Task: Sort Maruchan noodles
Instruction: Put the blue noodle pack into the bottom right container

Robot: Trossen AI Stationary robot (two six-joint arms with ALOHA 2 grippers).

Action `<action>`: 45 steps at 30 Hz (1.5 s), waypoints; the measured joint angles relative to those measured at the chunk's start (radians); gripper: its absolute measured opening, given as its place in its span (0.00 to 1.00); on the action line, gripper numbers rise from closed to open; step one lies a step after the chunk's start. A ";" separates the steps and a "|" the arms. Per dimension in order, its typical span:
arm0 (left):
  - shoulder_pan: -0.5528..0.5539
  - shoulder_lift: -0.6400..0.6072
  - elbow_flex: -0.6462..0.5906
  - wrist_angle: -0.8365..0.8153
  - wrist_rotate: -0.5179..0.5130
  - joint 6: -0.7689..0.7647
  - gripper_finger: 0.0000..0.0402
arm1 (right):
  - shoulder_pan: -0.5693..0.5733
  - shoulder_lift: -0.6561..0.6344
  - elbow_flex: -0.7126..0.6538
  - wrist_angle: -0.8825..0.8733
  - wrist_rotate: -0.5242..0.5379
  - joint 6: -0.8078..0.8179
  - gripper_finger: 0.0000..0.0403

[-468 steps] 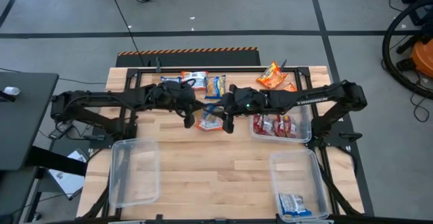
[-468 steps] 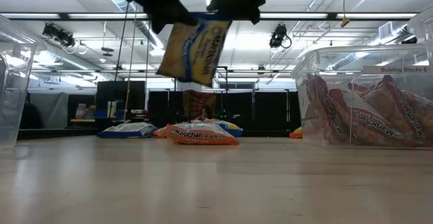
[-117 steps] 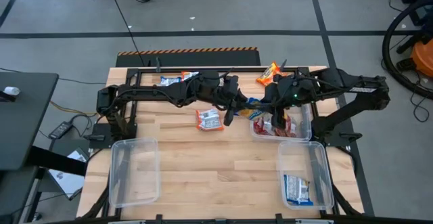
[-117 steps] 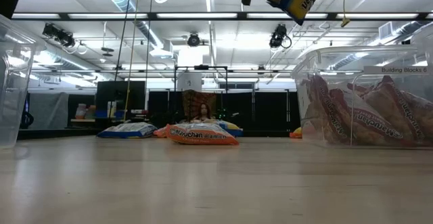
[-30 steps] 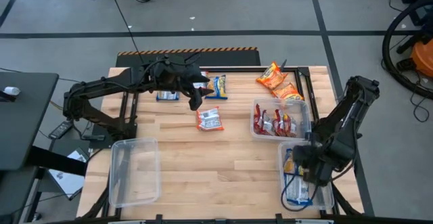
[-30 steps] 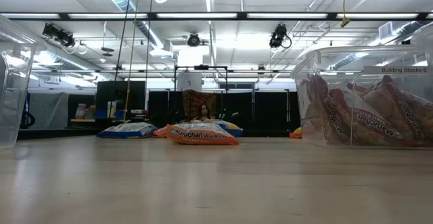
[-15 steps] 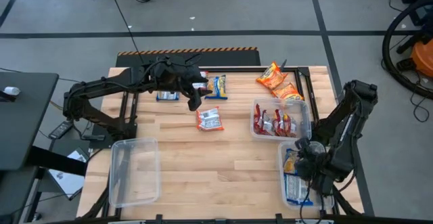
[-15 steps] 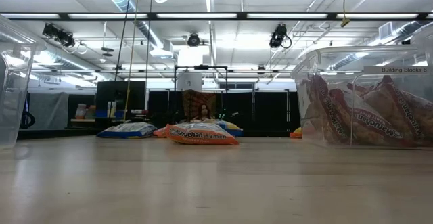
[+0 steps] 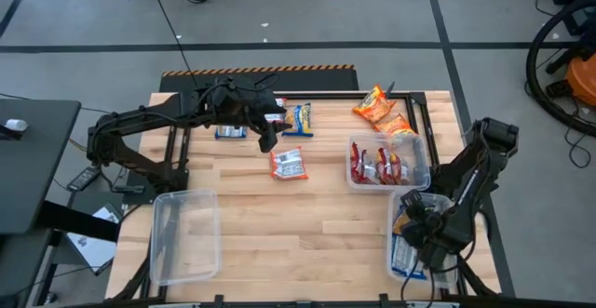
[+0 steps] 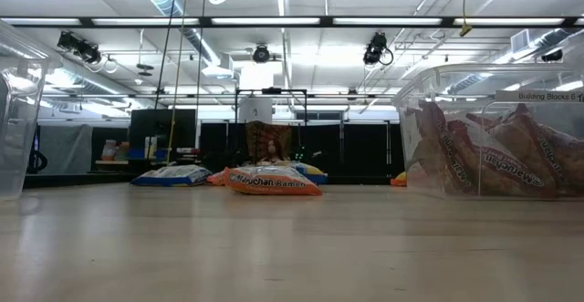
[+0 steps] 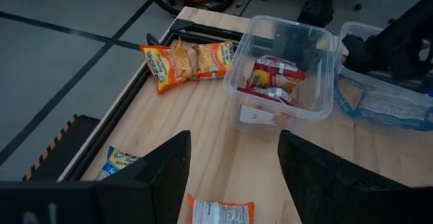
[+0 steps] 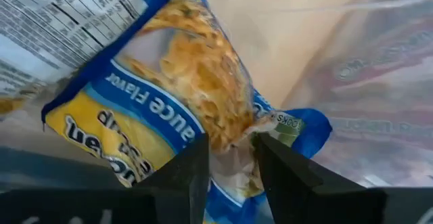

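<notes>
My right gripper [image 9: 421, 238] reaches down into the near right bin [image 9: 392, 252], fingers apart, with the end of a blue-and-yellow noodle packet [image 12: 169, 109] between them. That packet lies on another packet [image 12: 61, 21] in the bin. My left gripper [image 9: 268, 140] hangs open above the table's far middle, holding nothing. On the table below it lie a red-and-white packet [image 9: 287, 164], blue-and-yellow packets [image 9: 298, 117] and two orange packets [image 9: 382, 111]. The far right bin [image 9: 353, 180] holds several red packets [image 11: 270, 75]. My right gripper comes from above, pointing steeply down, and the blue-and-yellow packet's crinkled end [image 12: 233, 149] sits in the gap between its fingers [image 12: 291, 166]. Whether the fingers touch it, I cannot tell. The packet lies tilted in the bin on the packet beneath it.
An empty clear bin [image 9: 183, 234] stands at the near left. The two right bins stand close together along the right edge. Bare wood lies open in the table's middle [image 9: 298, 224]. A black frame rail [image 9: 279, 94] runs along the far edge.
My right gripper has moved far across from above the table's middle, down into the near right bin, and rolled its wrist, bringing the blue-and-yellow packet with it. In the low view the bin of red packets has shifted slightly.
</notes>
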 joint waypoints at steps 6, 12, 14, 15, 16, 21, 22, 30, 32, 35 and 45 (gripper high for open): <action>0.000 0.000 0.000 0.000 -0.011 0.002 0.56 | -0.023 0.009 0.015 -0.004 -0.016 -0.008 0.16; 0.000 0.000 0.000 0.000 -0.018 0.002 0.56 | -0.033 -0.006 0.044 0.003 -0.045 0.007 0.02; 0.000 0.000 0.000 0.000 -0.018 0.002 0.56 | -0.033 -0.030 0.060 0.004 -0.053 0.012 0.01; 0.000 0.000 0.000 0.000 -0.018 0.002 0.56 | -0.036 -0.046 0.070 0.012 -0.063 0.012 0.01; 0.000 0.000 0.000 0.000 -0.018 0.001 0.56 | -0.039 -0.064 0.082 0.027 -0.076 0.012 0.01; 0.000 0.000 0.000 0.000 -0.018 0.003 0.56 | -0.056 -0.170 0.107 0.200 -0.156 0.024 0.01; 0.000 0.000 0.000 0.000 -0.018 0.003 0.56 | -0.059 -0.187 0.107 0.247 -0.160 0.029 0.01; 0.000 0.000 0.000 0.003 -0.018 0.000 0.56 | -0.079 -0.187 -0.019 0.508 -0.171 0.108 0.03; 0.000 0.000 0.000 0.002 -0.018 -0.003 0.56 | -0.084 -0.181 -0.020 0.463 -0.188 0.147 0.05; -0.003 0.000 0.000 0.000 -0.018 -0.005 0.56 | -0.087 -0.180 0.032 0.285 -0.194 0.148 0.08; -0.002 0.000 0.000 0.000 -0.020 0.023 0.56 | -0.017 -0.178 0.072 -0.033 0.099 -0.313 0.20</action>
